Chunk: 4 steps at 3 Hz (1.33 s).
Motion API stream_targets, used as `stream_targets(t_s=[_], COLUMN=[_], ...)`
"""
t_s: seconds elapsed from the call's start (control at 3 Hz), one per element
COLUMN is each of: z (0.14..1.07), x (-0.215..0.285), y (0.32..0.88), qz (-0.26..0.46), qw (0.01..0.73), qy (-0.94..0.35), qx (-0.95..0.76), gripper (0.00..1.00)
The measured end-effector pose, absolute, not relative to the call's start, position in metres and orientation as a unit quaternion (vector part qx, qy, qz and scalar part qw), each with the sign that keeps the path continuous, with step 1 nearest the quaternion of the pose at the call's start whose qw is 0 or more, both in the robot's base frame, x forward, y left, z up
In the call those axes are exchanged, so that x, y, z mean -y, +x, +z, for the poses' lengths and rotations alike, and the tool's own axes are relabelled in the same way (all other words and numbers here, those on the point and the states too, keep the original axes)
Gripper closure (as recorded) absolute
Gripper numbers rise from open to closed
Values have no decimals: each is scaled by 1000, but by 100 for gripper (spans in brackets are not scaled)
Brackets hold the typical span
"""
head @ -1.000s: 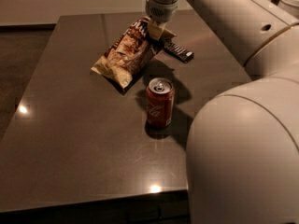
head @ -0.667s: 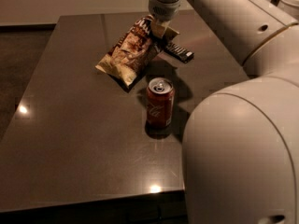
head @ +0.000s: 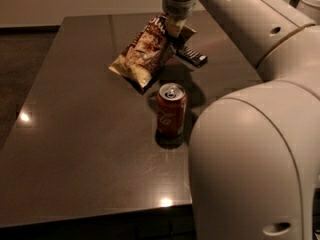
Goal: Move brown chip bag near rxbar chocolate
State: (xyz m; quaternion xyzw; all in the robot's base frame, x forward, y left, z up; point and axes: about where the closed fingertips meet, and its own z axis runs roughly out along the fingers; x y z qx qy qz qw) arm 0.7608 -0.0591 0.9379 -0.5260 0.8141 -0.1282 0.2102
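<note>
Closest thing in the shot is the robot's own arm [head: 250, 159]. It's a fat cream shell that fills the 4 to 5 o'clock part of the view, then runs up the right side and back across the top.

The dark brown tabletop [head: 75, 134] is glossy, with two little light glints, one out at 9 o'clock and one on the near edge at 6 o'clock.

Pretty much dead centre there's a red-brown can [head: 171, 110] standing upright with its top open. It isn't touching anything.

Going further back, the bag [head: 144, 54] is at about 11 o'clock from the can, near it but with a gap between. It's tilted: the top end is up at the gripper and the lower corner hangs toward 8 o'clock. There's a dark shadow on the tabletop under it. I can't tell if that low corner is touching the surface or just clear of it.

The bar [head: 192, 57] in its black wrapper lies flat at roughly 12 to 1 o'clock from the can. It's right up against the bag's 3 o'clock side, close enough that they look like they're touching.

Furthest back, the gripper [head: 175, 30] comes straight down from the 12 o'clock edge. Its fingers [head: 172, 26] are opening at the crinkled top end of the bag.
</note>
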Motion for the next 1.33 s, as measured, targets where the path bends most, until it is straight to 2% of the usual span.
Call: stream_targets(t_s=[0.67,1.0,1.33], z=[935,932,932], x=[60,59,59], y=[764,765,765], qz=[-134,-133,-133], qw=[211,209,209], qy=[-525,-526,-526], qx=[-814,-814,-814], gripper=[13,0,0])
